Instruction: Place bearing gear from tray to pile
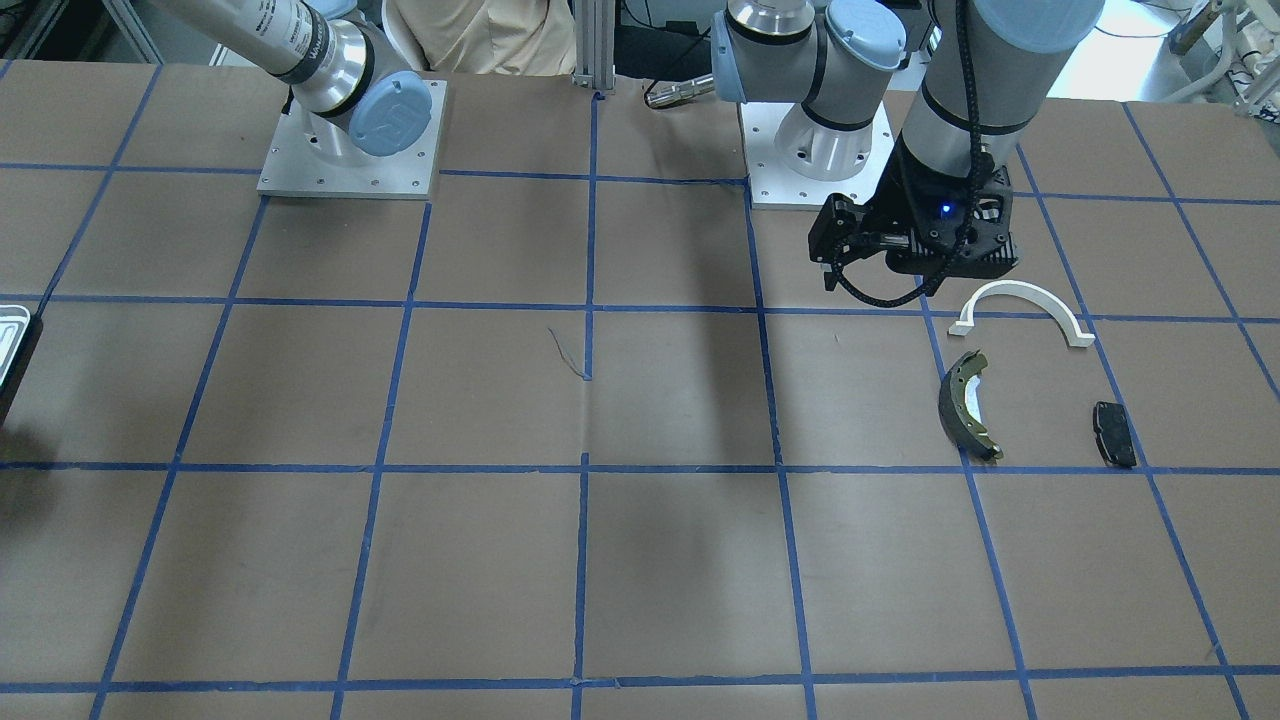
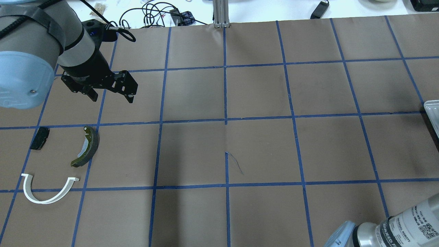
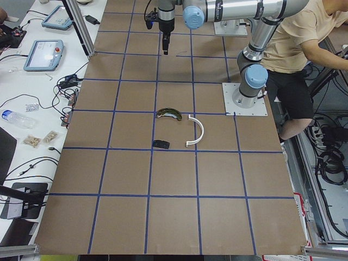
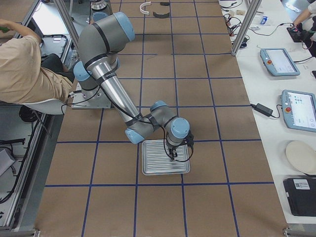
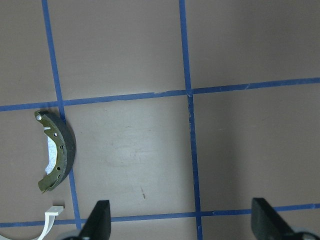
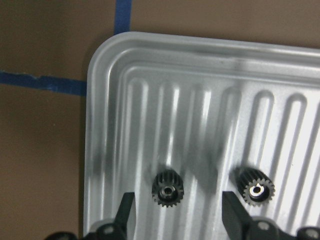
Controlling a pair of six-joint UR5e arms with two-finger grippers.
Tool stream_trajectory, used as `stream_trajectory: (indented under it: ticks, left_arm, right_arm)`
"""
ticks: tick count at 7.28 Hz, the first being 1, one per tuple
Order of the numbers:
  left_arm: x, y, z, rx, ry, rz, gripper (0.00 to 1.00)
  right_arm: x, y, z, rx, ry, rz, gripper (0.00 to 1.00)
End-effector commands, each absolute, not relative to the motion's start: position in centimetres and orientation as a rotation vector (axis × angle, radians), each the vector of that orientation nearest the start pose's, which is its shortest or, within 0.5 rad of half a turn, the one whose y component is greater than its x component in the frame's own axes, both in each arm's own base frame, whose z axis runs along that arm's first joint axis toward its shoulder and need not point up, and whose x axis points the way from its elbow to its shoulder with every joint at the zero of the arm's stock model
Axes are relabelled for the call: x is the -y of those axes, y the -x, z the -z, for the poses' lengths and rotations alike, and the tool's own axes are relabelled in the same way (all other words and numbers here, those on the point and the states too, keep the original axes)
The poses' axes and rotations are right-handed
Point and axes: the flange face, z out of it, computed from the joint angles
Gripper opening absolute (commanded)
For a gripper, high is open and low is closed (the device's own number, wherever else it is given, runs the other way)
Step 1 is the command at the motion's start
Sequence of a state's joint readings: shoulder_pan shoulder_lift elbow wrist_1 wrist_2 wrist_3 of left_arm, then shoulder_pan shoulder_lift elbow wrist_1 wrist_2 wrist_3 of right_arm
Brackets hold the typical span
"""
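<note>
1. Right gripper jaws spread, empty, straddling 1 bearing gear on the tray; 2nd gear lies just outside 1 finger.
2. Centre on the gear, descend straight, and avoid bumping the 2nd gear.
3. Left gripper spread, empty, near the pile.

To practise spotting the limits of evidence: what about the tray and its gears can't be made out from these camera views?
Gear count: the right wrist view shows two gears, but the frame edges cut off the tray.
Exterior right view: gears too small to find; the right hand hangs over the tray.
Overhead and front views: only a sliver of tray at the frame edge; contents out of frame.
</note>
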State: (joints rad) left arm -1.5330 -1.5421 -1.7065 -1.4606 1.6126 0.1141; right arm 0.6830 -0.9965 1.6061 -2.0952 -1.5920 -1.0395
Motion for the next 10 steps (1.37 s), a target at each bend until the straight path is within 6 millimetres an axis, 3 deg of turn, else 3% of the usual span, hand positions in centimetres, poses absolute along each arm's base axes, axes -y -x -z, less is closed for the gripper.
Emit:
stream_trajectory:
  ticks: [1, 2, 6, 8, 9, 10]
  left_arm:
    - [48.2, 11.1, -44.5, -3.099, -0.116, 0.000, 1.00]
    - [48.2, 11.1, -44.4, -3.100, -0.117, -0.005, 1.00]
    - [48.4, 11.0, -44.3, -3.096, -0.114, 0.002, 1.00]
    - [48.3, 11.1, -44.5, -3.097, -0.119, 0.009, 1.00]
    - [48.3, 11.0, -44.4, -3.096, -0.116, 0.007, 1.00]
    - [48.5, 11.0, -44.4, -3.097, -0.119, 0.009, 1.00]
  right_arm:
    - [50.8, 41.5, -17.9, -3.063, 0.227, -0.110, 0.61]
    - [50.8, 41.5, -17.8, -3.062, 0.225, -0.112, 0.58]
    - [50.8, 41.2, -17.7, -3.062, 0.183, -0.117, 0.19]
    - [52.2, 39.8, -19.3, -3.088, 0.160, -0.098, 0.14]
    - [53.5, 37.3, -22.6, -3.123, 0.154, -0.057, 0.14]
    - [55.7, 32.4, -25.8, -3.163, 0.194, -0.035, 0.14]
